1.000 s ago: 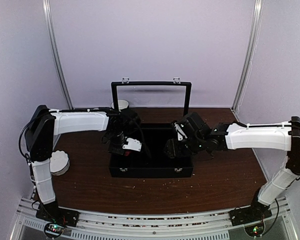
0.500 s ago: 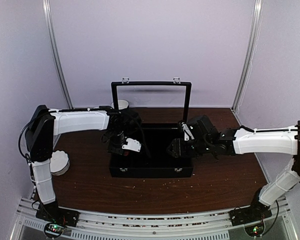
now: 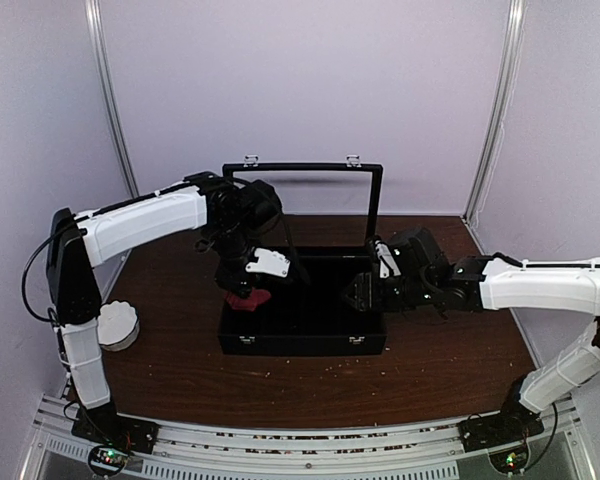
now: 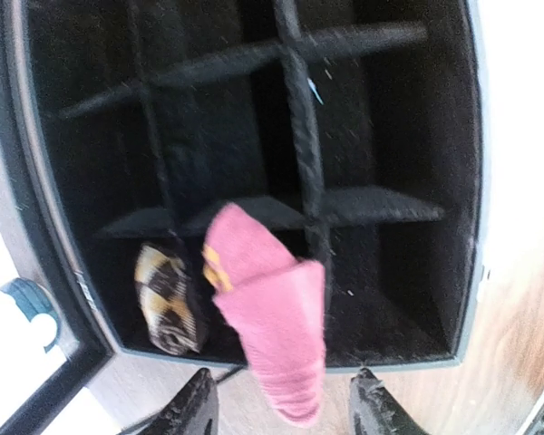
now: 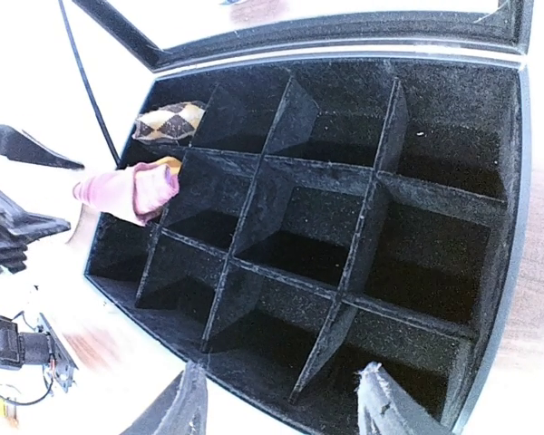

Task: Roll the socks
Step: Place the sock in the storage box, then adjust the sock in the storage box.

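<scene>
left wrist showed me the left gripper (image 4: 279, 410) spread, clear of the red sock (image 4: 267, 317) lying across the box (image 4: 470, 272) rim beside the argyle sock (image 4: 168, 299); right gripper (image 5: 279, 408) was apart, empty.

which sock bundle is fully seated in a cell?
The brown argyle socks, tucked down inside the corner cell of the box. The magenta socks are not: they lie over the box wall, sticking out between the fingers of the open left gripper.

- Left hand (image 4: 286, 406): magenta sock (image 4: 272, 335) lies in the gap between its fingers; argyle sock (image 4: 168, 304) sits just beside it.
- Right hand (image 5: 283, 399): vacant cells (image 5: 308, 237) below, dividers (image 5: 265, 165) between them.
- Upright lid (image 3: 300, 168) stands beyond both hands.
</scene>
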Tool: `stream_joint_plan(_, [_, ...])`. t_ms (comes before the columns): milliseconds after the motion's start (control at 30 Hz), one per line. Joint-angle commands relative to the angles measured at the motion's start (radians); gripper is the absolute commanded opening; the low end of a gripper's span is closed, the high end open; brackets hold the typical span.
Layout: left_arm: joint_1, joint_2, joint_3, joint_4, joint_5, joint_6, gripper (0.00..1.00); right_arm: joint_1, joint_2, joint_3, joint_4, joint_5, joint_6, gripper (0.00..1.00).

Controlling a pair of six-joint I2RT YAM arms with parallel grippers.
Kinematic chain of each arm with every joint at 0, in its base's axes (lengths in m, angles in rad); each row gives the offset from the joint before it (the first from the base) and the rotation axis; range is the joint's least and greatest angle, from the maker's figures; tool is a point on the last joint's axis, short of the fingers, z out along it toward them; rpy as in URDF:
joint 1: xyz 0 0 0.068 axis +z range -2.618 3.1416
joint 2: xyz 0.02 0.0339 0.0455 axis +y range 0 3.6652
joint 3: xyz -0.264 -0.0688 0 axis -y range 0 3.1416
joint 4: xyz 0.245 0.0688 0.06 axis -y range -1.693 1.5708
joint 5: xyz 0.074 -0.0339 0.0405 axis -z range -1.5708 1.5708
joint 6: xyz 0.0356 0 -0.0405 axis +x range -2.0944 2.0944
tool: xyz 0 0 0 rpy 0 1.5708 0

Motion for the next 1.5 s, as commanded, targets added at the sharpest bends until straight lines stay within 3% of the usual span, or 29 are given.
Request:
stream_joint_plan(0, [0.009,0.083,0.096,0.012,0.062,-0.036,0.50,-0.005,-0.017,-0.031,0.029,-0.011,0.012,0.57])
stream_joint_plan(167, [0.012,0.204,0.200,0.124,0.001,-0.117,0.34,-0.005,-0.024,-0.058,0.058,-0.023,0.026,0.57])
stream_joint_plan(433, [0.019,0.234,0.098,0.184,-0.098,-0.115,0.31,-0.005,-0.051,-0.096,0.066,-0.018,0.031,0.57])
stream_joint_plan(833, [0.029,0.139,-0.060,0.236,-0.150,-0.097,0.31,-0.005,-0.040,-0.094,0.060,-0.020,0.028,0.58])
stream_joint_plan(1200, [0.040,0.144,-0.093,0.239,-0.145,-0.095,0.32,-0.006,-0.036,-0.097,0.059,-0.014,0.029,0.58])
stream_joint_plan(1467, [0.020,0.222,-0.027,0.349,-0.337,-0.124,0.36,-0.006,-0.048,-0.098,0.058,-0.012,0.028,0.58])
